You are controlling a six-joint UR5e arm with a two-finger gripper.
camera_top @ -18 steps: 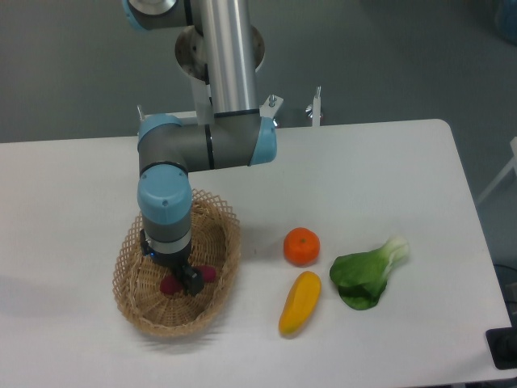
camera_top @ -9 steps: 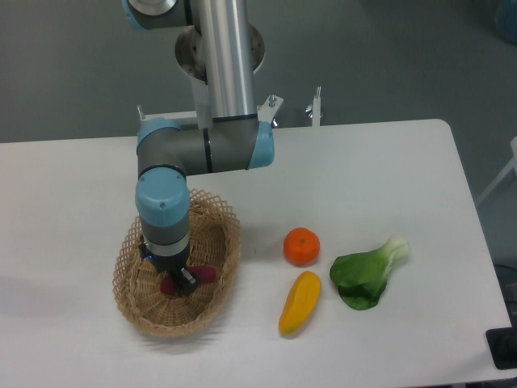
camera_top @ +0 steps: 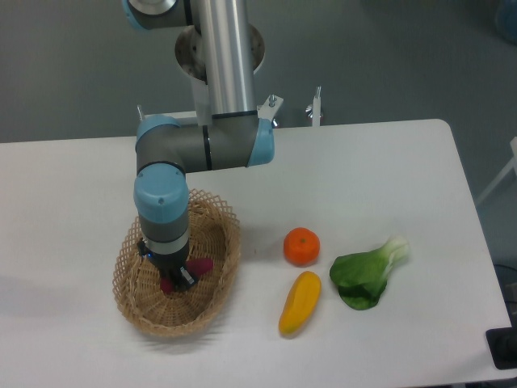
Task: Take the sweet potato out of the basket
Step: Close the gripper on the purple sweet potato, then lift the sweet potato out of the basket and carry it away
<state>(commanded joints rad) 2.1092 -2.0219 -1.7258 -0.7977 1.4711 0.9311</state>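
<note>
The magenta sweet potato (camera_top: 201, 265) is inside the tan wicker basket (camera_top: 231, 226) at the table's left front. My gripper (camera_top: 179, 278) points straight down into the basket and is shut across the middle of the sweet potato. The tuber's two ends stick out on either side of the fingers, and the right end is tipped slightly up. The gripper body hides the tuber's middle and part of the basket floor.
A round orange fruit (camera_top: 301, 246), a yellow-orange elongated vegetable (camera_top: 300, 302) and a green leafy bok choy (camera_top: 367, 273) lie on the white table to the right of the basket. The arm's elbow (camera_top: 202, 145) hangs above the basket's back rim.
The gripper has barely moved. The sweet potato still lies in the basket.
</note>
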